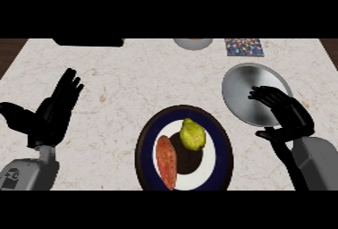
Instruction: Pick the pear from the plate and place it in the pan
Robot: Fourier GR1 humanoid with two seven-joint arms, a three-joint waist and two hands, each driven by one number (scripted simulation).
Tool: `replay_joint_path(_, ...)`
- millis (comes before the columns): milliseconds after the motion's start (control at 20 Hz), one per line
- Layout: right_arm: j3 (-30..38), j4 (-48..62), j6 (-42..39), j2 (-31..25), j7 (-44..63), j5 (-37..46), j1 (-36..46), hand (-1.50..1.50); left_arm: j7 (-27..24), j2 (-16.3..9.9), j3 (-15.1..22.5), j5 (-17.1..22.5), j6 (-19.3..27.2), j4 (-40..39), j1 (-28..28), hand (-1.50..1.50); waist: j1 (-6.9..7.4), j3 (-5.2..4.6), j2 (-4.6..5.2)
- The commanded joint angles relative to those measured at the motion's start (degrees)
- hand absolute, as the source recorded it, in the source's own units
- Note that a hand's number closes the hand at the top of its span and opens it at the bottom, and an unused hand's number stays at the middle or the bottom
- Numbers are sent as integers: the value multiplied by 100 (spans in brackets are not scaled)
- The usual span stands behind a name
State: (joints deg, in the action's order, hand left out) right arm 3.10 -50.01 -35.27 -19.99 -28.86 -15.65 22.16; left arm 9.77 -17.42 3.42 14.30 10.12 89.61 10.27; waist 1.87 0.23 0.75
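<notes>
A: Where is the pear [192, 134] right now?

B: It lies on the plate [146, 142], a dark-rimmed round plate with a white ring around a dark brown middle, low in the centre of the marble tabletop [132, 76]. A reddish long vegetable [167, 163] lies just beside it on the same plate, to its left.

A: And the pan [247, 87]?

B: It is the grey round pan to the right of the plate, near it but apart.

A: What is the right robot hand [285, 112] doing?

B: It hangs over the lower right part of the pan, fingers loosely bent, and it holds nothing. It does not touch the pear.

A: The left robot hand [54, 112]?

B: It rests at the left edge, fingers straight and pointing up, thumb spread out, well apart from the plate.

A: Anything else on the tabletop?

B: Along the far edge there is a black object [88, 42], a grey round item [193, 43] and a colourful patterned square [244, 47]; I cannot tell what they are.
</notes>
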Motion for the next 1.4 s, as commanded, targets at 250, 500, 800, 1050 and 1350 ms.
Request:
replay_joint_path(250,-567,836,-354,-477,-811,1165,1451,-150,154,-21,-43,-105,-6,-89,117,0,47,-10,-9)
replay_joint_path(500,-1284,778,269,-180,-964,2055,1721,-150,199,118,-46,-39,5,45,-32,0,-19,-16,-38)
replay_joint_path(800,-2071,929,-45,-239,-929,2774,2297,-150,91,177,-15,-145,3,-4,-17,0,7,-19,-27)
replay_joint_path(1050,-2682,548,-642,-476,-951,3075,2354,-150,-202,272,-68,-193,4,-79,-237,0,-99,-25,-60)
replay_joint_path(1350,-3074,50,-98,-661,-1260,3555,1927,-150,97,143,-263,-188,-57,-113,12,0,-187,-23,-82)
